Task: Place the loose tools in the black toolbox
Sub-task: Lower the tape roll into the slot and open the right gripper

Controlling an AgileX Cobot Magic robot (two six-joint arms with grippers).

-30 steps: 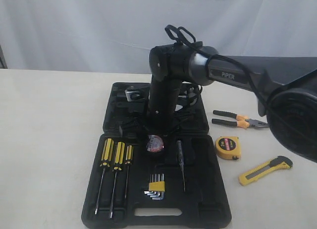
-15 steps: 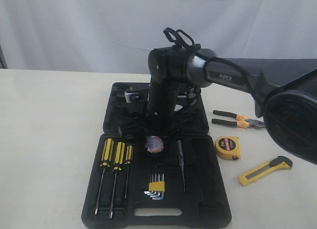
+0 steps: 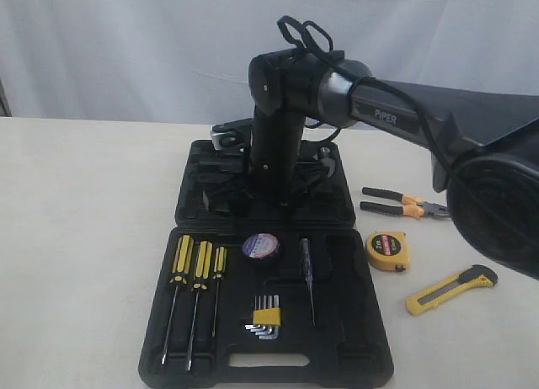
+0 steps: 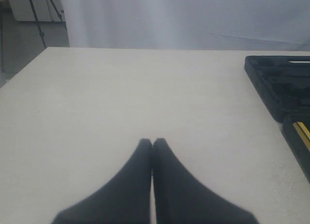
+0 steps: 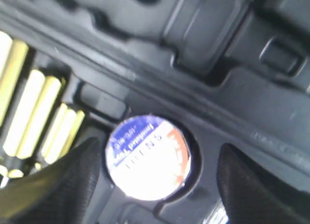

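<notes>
The black tape roll (image 3: 259, 247) with its blue-white label lies in a round recess of the open black toolbox (image 3: 168, 355). My right gripper (image 5: 160, 153) hangs open just above the roll (image 5: 147, 157), one finger on each side and neither touching it. On the table to the right of the box lie the black-and-orange pliers (image 3: 408, 204), the yellow tape measure (image 3: 388, 250) and the yellow-and-black utility knife (image 3: 450, 289). My left gripper (image 4: 152, 142) is shut and empty over bare table, left of the toolbox (image 4: 271, 83).
Three yellow-black screwdrivers (image 3: 198, 267), a hex key set (image 3: 266, 315) and a thin tester screwdriver (image 3: 307, 271) sit in the box's front half. The right arm (image 3: 278, 136) stands over the lid half. A white curtain backs the table.
My right gripper has let go of the tape roll and risen back toward the lid. The roll has settled flat in its recess. The left gripper has not moved.
</notes>
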